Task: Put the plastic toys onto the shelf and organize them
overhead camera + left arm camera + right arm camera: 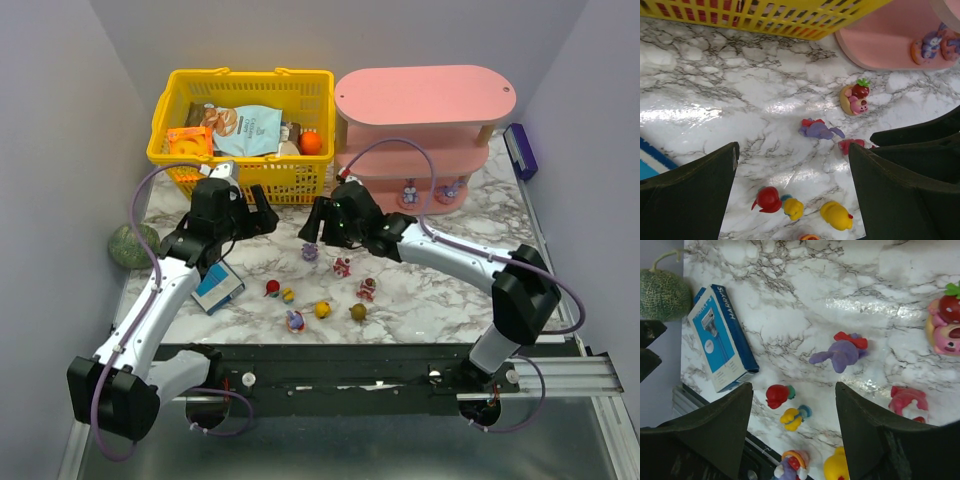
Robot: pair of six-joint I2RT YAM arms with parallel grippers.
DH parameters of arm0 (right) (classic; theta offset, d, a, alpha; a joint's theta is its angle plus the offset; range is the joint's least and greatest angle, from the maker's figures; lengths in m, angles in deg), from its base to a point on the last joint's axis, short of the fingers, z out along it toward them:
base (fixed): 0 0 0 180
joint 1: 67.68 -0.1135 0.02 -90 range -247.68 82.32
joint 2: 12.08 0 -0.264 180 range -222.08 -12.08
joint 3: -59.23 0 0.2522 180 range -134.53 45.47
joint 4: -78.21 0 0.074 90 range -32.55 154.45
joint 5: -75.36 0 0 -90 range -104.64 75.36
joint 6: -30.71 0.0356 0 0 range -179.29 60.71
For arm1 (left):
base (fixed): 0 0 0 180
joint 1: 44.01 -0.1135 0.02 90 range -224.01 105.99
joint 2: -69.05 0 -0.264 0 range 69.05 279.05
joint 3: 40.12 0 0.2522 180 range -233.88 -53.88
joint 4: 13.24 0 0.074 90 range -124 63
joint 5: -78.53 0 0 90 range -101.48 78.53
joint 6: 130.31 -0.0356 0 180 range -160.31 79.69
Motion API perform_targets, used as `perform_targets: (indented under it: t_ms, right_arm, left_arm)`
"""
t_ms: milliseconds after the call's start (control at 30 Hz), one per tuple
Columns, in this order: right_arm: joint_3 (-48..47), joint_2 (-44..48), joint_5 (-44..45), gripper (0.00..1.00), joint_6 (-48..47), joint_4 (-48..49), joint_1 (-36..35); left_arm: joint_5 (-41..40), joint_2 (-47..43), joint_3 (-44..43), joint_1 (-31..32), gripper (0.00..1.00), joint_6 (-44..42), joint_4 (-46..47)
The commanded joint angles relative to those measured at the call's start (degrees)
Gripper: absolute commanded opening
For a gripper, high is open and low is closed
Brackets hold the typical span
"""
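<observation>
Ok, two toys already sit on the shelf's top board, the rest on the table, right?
No: the two toys sit on the shelf's bottom board, not its top one, per the top external view. The rest lie on the table.

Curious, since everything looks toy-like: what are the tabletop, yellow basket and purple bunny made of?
Tabletop: marble-patterned, glossy glare, perhaps laminate rather than stone. Yellow basket: moulded plastic, uniform lattice walls. Purple bunny: seemingly smooth plastic, soft sheen.

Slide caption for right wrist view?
Open right claw hovers over a purple bunny toy lying on the marble table, blue box nearby.
</observation>
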Motion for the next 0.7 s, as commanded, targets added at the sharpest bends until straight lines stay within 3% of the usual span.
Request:
perform_targets:
  t_ms: [0, 200, 667]
  right_arm:
    - [-4.5, -4.43, -0.3, 0.73, 6.65, -5.87, -1.08]
    - [-4.77, -5.23, -2.76, 0.68, 17.11, -9.73, -1.17]
    - [-2.49, -7.52, -5.58, 0.59, 39.0, -7.11, -0.81]
  left_arm:
    - [-7.91, -1.9, -2.41, 0.12, 0.99, 0.78, -5.15]
    - [-11.34, -1.91, -3.11, 0.21, 0.99, 0.87, -6.73]
    - [-17.75, -2.52, -3.37, 0.83, 0.99, 1.92, -9.98]
